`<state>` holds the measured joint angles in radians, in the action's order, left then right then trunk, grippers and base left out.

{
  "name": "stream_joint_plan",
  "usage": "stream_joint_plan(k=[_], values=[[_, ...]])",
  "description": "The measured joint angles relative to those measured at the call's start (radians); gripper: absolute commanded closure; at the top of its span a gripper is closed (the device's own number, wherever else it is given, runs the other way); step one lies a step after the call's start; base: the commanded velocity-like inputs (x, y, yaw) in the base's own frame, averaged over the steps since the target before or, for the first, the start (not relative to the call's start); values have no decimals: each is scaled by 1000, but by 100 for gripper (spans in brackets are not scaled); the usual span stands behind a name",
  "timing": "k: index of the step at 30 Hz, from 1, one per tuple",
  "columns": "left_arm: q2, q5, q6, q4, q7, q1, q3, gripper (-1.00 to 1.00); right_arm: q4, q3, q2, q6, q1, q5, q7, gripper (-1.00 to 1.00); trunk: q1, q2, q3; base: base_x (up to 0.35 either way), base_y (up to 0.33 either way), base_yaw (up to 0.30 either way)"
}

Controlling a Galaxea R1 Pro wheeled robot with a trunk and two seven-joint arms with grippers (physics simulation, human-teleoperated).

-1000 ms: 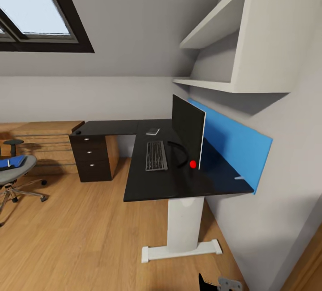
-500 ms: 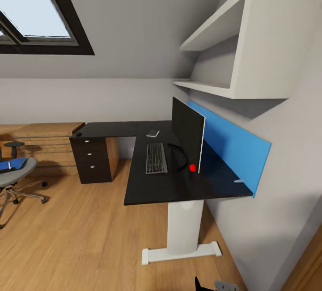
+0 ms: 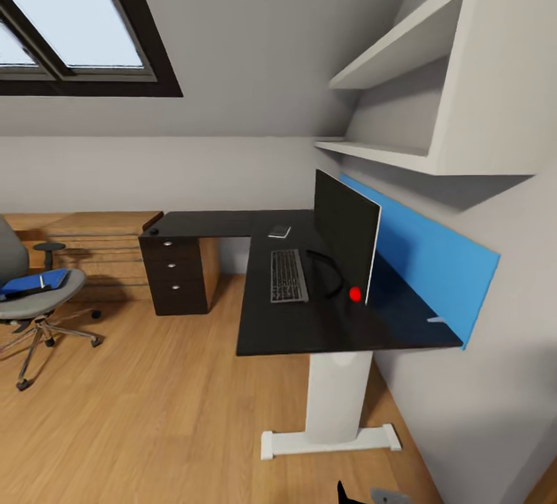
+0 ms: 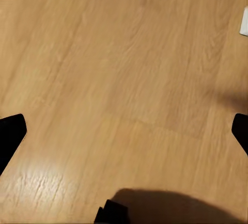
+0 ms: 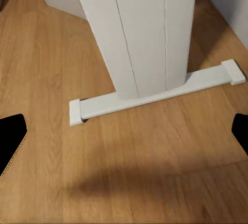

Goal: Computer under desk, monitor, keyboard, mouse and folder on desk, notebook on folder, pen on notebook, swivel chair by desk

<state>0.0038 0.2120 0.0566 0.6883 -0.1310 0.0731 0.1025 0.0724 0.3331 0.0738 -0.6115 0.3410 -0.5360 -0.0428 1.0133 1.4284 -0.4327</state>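
Both tools stand wide: our left tool (image 4: 124,131) hangs over bare, light, grained wooden floor (image 4: 119,69), and our right tool (image 5: 124,131) over the same boards facing the smooth white desk pedestal (image 5: 139,28) and its flat foot bar.

We see the glossy black L-shaped desk (image 3: 309,326). A thin black flat-panel monitor (image 3: 346,233) stands upright near its wall-side edge, a red dot at its lower corner. A dark grey rectangular keyboard (image 3: 288,276) lies just beside it. Well apart, a blue flat folder (image 3: 31,282) lies on the grey swivel chair (image 3: 35,304). We read no writing.
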Motion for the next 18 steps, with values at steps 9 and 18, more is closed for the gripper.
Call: stream_joint_plan(k=[9, 18], values=[[-5, -1, -1, -6, -3, 0, -46, -100, 0, -3, -2, -1, 0, -1, 1, -100, 0, 0, 4, 173, 299, 217], [-4, -2, 0, -6, -3, 0, -46, -100, -1, -1, 1, -1, 0, 0, 1, -100, 0, 0, 4, 230, 274, 275]])
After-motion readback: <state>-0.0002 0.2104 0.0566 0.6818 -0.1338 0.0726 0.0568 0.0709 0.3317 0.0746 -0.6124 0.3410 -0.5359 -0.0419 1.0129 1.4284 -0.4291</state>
